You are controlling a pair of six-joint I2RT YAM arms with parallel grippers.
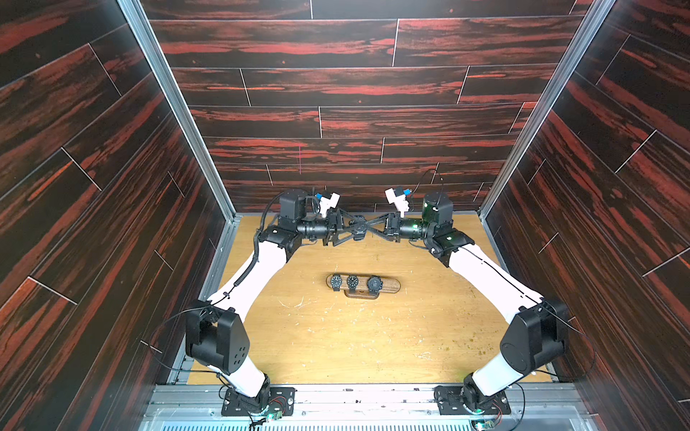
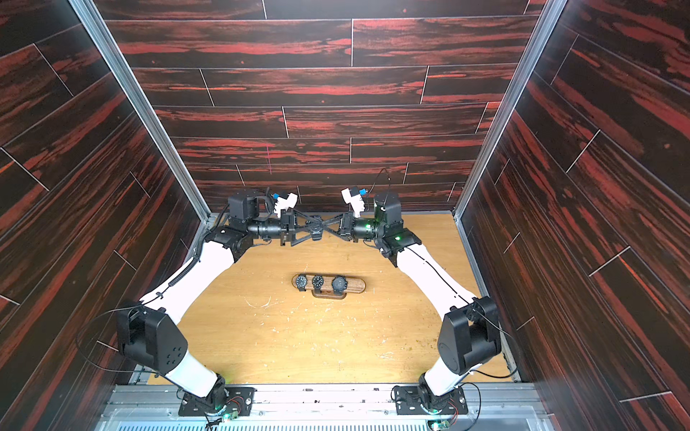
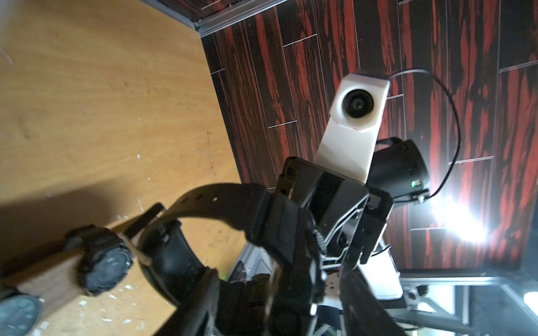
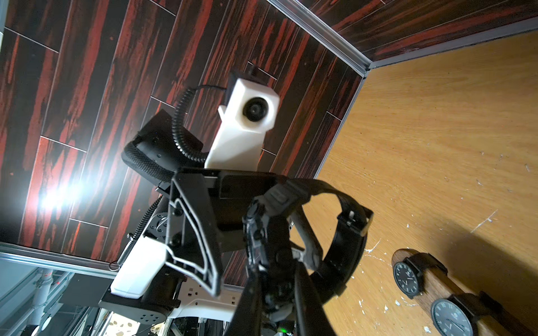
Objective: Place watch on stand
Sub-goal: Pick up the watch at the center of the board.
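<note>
A: Both top views are evenly lit and sharp, though the walls (image 1: 74, 186) bow outward toward the frame edges.

B: Wrist views differ. White glare blooms at right of centre (image 3: 463, 224) and at left (image 4: 58, 195); the near watch (image 3: 186, 232) is blurred.

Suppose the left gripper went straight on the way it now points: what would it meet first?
The left gripper points sideways at the right gripper. First it would likely press into the black watch between them, then the right gripper; exact depth is unclear.
</note>
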